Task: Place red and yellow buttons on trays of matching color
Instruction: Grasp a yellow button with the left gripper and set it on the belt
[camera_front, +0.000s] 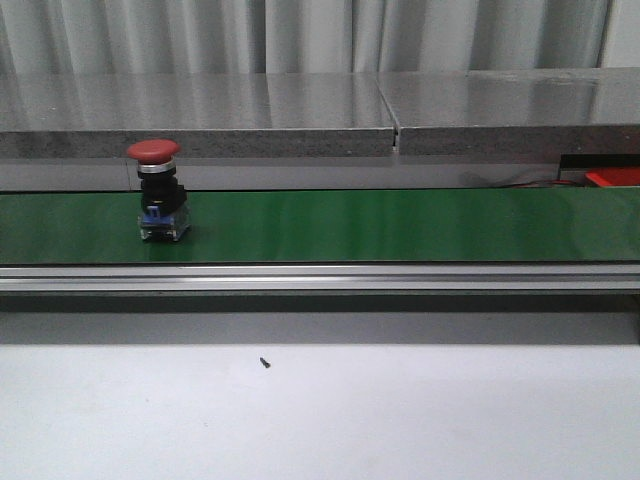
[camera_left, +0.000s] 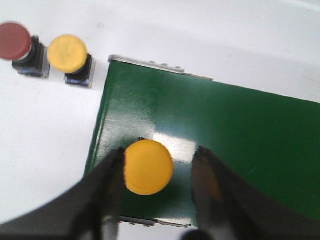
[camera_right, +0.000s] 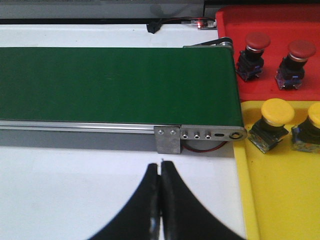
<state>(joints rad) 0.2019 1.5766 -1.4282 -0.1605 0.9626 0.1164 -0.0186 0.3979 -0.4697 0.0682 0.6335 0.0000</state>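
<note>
Buttons of two colours are seen: a red button (camera_front: 158, 203) stands upright on the green belt (camera_front: 400, 225) at the left of the front view, and a yellow button (camera_left: 148, 166) sits at the belt's end in the lower middle of the left wrist view. The left gripper (camera_left: 159, 187) is spread around that yellow cap, one finger just beside it, the other apart; no squeeze can be confirmed. The right gripper (camera_right: 160, 200) is pressed together, holding nothing, low in its view over the white table (camera_right: 75, 190).

Each button is judged rigid and fairly light, with a smooth domed cap that may slip and a blocky dark base below. A hold across the cap's sides or on the square base is judged soundest; being top-heavy, it could tip if nudged.

At the right of the right wrist view, a red tray (camera_right: 265, 95) holds two red buttons and a yellow tray (camera_right: 280, 200) two yellow ones. Two spare buttons rest on the table at the upper left of the left wrist view.

No brand, label or writing can be read.
</note>
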